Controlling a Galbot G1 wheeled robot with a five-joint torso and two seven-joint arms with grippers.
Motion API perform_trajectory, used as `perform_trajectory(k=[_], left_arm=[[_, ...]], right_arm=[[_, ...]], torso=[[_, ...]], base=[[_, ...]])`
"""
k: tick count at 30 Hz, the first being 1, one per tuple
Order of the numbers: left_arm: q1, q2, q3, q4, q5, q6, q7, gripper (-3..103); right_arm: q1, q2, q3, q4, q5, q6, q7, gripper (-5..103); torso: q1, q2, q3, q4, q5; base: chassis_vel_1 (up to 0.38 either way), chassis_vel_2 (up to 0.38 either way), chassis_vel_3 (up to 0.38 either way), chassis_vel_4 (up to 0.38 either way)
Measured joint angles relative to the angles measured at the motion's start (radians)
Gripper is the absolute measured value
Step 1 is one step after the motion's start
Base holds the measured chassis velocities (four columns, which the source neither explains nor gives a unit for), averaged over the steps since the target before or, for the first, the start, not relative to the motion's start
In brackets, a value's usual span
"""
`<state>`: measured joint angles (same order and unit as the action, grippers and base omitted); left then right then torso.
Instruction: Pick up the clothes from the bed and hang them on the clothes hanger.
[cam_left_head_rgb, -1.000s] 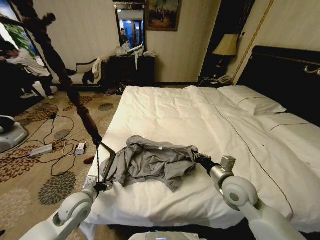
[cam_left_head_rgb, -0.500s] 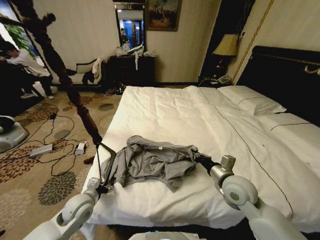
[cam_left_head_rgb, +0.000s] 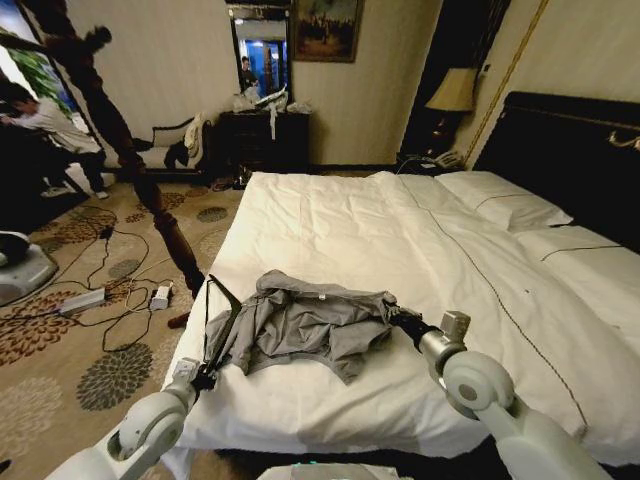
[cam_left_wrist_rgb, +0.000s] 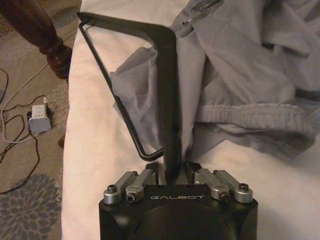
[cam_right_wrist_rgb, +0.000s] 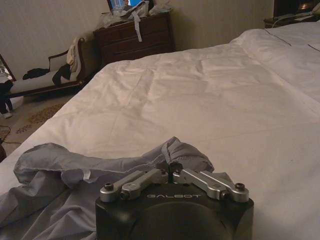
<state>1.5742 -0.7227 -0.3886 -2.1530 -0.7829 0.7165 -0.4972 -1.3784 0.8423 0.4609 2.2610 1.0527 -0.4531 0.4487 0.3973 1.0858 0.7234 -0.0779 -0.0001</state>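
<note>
The light-grey clothes (cam_left_head_rgb: 310, 325) lie crumpled near the foot of the bed (cam_left_head_rgb: 400, 230), by its left edge. My left gripper (cam_left_head_rgb: 205, 376) is closing on the black clothes hanger (cam_left_head_rgb: 221, 320), which stands up at the clothes' left edge, one arm against the cloth. In the left wrist view the gripper (cam_left_wrist_rgb: 173, 169) is closing on the clothes hanger (cam_left_wrist_rgb: 170, 75), and the clothes (cam_left_wrist_rgb: 250, 65) lie partly behind its frame. My right gripper (cam_left_head_rgb: 396, 318) sits at the clothes' right end. In the right wrist view it (cam_right_wrist_rgb: 172, 170) is shut on a raised fold of the clothes (cam_right_wrist_rgb: 100, 175).
A dark turned-wood coat stand (cam_left_head_rgb: 150, 190) leans over the carpet left of the bed. Cables and a power strip (cam_left_head_rgb: 90, 298) lie on the floor there. A dresser (cam_left_head_rgb: 265, 135) and a chair (cam_left_head_rgb: 180, 145) with garments stand at the far wall. The black headboard (cam_left_head_rgb: 560, 150) is on the right.
The left gripper has shifted the hanger slightly, closer against the clothes' left edge. The right gripper and the clothes' right end have stayed put.
</note>
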Motion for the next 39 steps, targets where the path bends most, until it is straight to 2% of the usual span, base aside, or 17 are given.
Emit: perform_trajectory(k=[1,3,6,14,21,25,32,39], left_arm=[[-0.002,-0.004,0.003,0.005,0.003,-0.002,0.003,26],[0.000,-0.007,0.005,0.005,0.007,-0.004,0.009,15],[0.017,-0.007,-0.001,-0.008,0.016,-0.008,0.015,11],[0.077,-0.010,-0.034,-0.037,0.105,-0.053,0.047,11],[0.138,-0.035,-0.089,-0.111,0.176,-0.087,0.058,11],[0.184,-0.054,-0.119,-0.163,0.178,-0.089,0.053,11],[0.341,-0.074,-0.210,-0.283,0.188,-0.099,0.067,11],[0.383,-0.073,-0.215,-0.339,0.201,-0.111,0.078,9]], right_arm=[[0.000,0.001,-0.001,0.001,0.000,0.000,0.000,0],[-0.006,0.001,0.001,0.003,-0.001,0.000,0.000,0],[-0.013,-0.001,0.006,0.005,-0.003,0.000,0.000,0],[-0.007,0.004,-0.002,0.005,-0.004,0.000,0.000,0],[-0.009,0.004,-0.001,0.001,-0.007,0.000,0.000,0],[-0.006,0.002,0.001,-0.002,-0.007,0.000,0.000,0],[0.011,-0.001,0.014,-0.018,0.008,0.005,0.005,0],[0.020,-0.003,0.020,-0.031,0.015,0.010,0.009,0]], torso=[[0.000,0.000,0.000,0.0000,0.0000],[0.000,0.000,0.000,-0.0001,0.0001],[0.000,0.000,0.000,0.0000,0.0001],[0.000,0.000,0.000,0.0001,0.0000],[0.000,0.000,0.000,0.0000,0.0001],[0.000,0.000,0.000,0.0000,0.0001],[0.000,0.000,0.000,0.0003,0.0003],[0.000,0.000,0.000,0.0002,0.0005]], base=[[0.000,0.000,0.000,0.000],[0.000,0.000,0.000,0.000],[0.000,0.000,0.000,0.000],[0.000,0.000,0.000,0.000],[0.000,0.000,0.000,0.000],[0.000,0.000,0.000,0.000],[0.000,0.000,0.000,0.000],[0.000,0.000,0.000,0.000]])
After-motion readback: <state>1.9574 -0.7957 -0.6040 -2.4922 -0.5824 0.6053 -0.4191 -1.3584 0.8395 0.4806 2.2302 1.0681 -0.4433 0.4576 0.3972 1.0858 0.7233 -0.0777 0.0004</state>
